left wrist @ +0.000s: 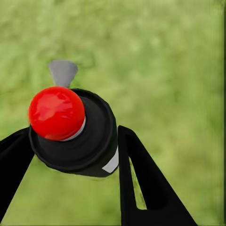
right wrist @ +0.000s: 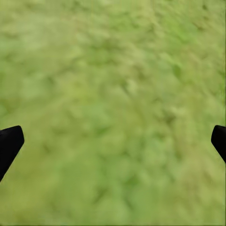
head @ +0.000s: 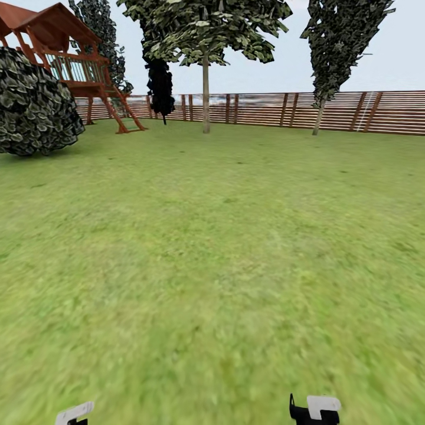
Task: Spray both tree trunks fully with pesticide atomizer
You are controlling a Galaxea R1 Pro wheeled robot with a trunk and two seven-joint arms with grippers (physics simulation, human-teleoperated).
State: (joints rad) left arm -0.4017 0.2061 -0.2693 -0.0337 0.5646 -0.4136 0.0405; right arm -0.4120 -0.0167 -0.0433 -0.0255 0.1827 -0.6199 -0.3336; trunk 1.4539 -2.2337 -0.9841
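The pesticide atomizer (left wrist: 89, 141) sits between the black fingers of my left gripper (left wrist: 74, 132), which is shut on it. From above it is a dark round body with a red dome top, a grey nozzle (left wrist: 62, 73) and a pale label patch, held over grass. My right gripper (right wrist: 113, 141) is open with only lawn between its fingers. Far ahead by the fence stands a tree (head: 203, 29) with a pale bare trunk (head: 206, 97) and a spreading leafy crown. Bits of my left arm (head: 74, 413) and right arm (head: 316, 408) show at the bottom of the head view.
A wide lawn (head: 212, 248) stretches to a reddish slat fence (head: 354, 111). A wooden play structure (head: 77, 65) and a round bush (head: 35, 103) stand at the far left. A dark narrow tree (head: 160, 82) and a leaning narrow tree (head: 339, 47) line the fence.
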